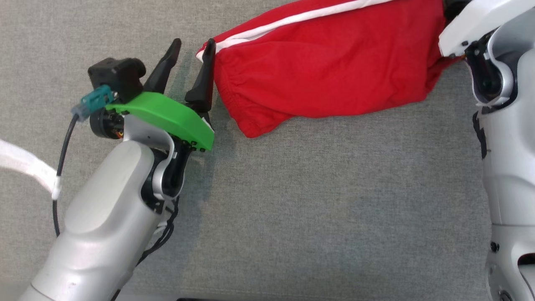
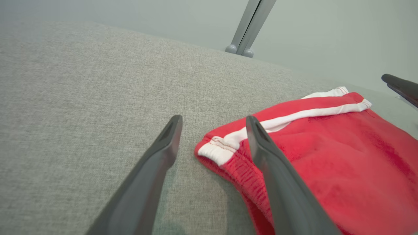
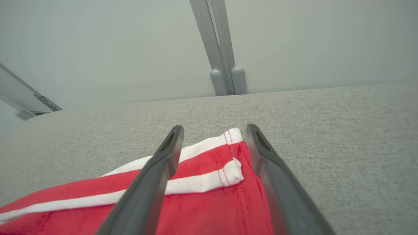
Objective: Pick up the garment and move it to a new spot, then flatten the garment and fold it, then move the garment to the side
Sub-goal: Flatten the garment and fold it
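At the waistband corner of the red shorts (image 1: 326, 67), which lie flat on the grey table (image 1: 292, 200), the left end effector (image 1: 192, 44) is spread, one finger over the elastic edge, the other over bare table. The right end effector (image 3: 214, 129), also spread, straddles the shorts' opposite white-striped corner. Robot-side of the shorts, broad table stretches.

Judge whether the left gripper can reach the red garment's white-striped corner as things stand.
Probably yes: the left gripper is open, and the garment's white-striped corner lies between its fingers on the grey surface, with nothing in the way.
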Controlling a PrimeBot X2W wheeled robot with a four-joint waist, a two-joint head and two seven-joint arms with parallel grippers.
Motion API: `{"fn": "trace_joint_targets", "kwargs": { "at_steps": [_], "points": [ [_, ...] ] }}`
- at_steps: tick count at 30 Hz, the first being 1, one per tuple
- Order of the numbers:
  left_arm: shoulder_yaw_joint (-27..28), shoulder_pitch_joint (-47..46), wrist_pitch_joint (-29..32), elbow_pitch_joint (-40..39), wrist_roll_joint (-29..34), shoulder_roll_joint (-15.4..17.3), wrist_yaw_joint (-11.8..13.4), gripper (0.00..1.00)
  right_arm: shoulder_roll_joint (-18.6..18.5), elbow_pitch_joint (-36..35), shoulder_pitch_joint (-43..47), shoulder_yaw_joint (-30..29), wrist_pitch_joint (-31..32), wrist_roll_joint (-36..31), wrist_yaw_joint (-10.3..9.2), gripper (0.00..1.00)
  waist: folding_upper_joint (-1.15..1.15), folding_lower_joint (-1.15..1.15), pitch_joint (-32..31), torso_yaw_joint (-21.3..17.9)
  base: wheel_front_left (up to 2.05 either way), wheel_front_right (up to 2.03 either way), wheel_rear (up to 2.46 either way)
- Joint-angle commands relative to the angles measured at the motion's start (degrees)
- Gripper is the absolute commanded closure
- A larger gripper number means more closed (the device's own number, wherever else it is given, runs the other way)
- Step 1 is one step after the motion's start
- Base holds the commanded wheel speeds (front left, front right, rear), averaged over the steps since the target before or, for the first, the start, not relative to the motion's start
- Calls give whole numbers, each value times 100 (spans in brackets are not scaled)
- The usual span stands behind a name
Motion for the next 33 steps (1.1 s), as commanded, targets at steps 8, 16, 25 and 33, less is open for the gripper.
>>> {"fn": "trace_joint_targets", "kwargs": {
  "at_steps": [8, 16, 25, 33],
  "points": [
    [-28, 1020, -915, -1017, 1179, 364, 399, 0, -672, -599, 772, 384, 448, -404, -6, 0, 0, 0, -382, -113, 0, 0, 0],
    [743, 1972, -943, -1880, 2522, -161, 269, 0, -781, -405, 653, 229, 1389, -841, -5, 0, 0, 0, -47, 265, 0, 0, 0],
    [1745, 2793, -944, -1880, 3259, -979, -518, 0, -114, 586, 622, -520, 1629, -514, 6, 100, 0, 0, -191, 547, 0, 0, 0],
    [2402, 3691, -944, -1740, 3701, -1207, -1037, 0, -308, 678, 1077, -1690, 1360, 79, -16, 100, 0, 0, -909, 333, 0, 0, 0]
  ]
}}
